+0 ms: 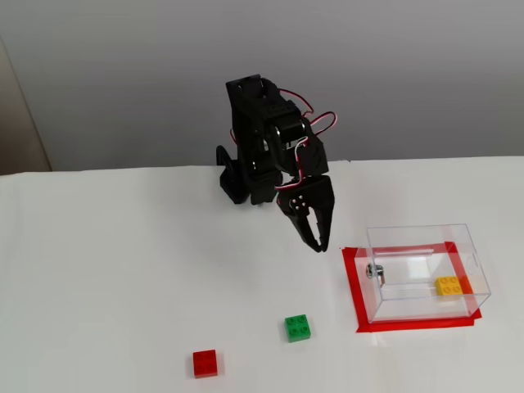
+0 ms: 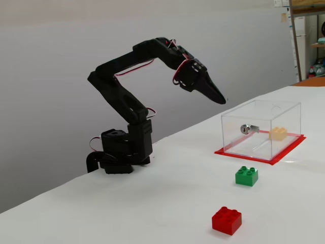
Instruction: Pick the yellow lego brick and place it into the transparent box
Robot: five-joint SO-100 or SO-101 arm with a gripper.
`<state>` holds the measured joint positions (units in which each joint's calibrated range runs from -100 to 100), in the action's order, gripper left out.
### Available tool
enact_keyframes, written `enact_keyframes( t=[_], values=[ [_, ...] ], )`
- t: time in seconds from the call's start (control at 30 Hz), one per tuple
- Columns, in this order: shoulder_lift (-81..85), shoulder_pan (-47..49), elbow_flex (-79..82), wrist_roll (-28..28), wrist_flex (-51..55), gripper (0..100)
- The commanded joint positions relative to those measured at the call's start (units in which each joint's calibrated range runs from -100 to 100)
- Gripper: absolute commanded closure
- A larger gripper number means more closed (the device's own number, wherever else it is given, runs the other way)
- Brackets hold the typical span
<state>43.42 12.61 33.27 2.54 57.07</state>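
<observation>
I'm hovering my gripper (image 1: 319, 242) empty, fingers nearly together, left of the transparent box (image 1: 467, 246), yellow lego brick (image 1: 448, 286) sitting inside.

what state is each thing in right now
yellow brick: lying inside the clear box, studs up
clear box: upright on the red tape outline
green brick: loose on the table, studs up
red brick: loose on the table, studs up
gripper: empty, in the air beside the box
</observation>
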Motion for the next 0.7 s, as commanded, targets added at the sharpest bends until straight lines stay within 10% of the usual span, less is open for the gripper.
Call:
enact_keyframes(
  t=[0.0, 0.67],
  values=[
    [4.81, -6.95, 5.15, 0.28, 0.20, 98],
    [43.00, -14.27, 44.21, -0.14, -4.33, 98]
  ],
)
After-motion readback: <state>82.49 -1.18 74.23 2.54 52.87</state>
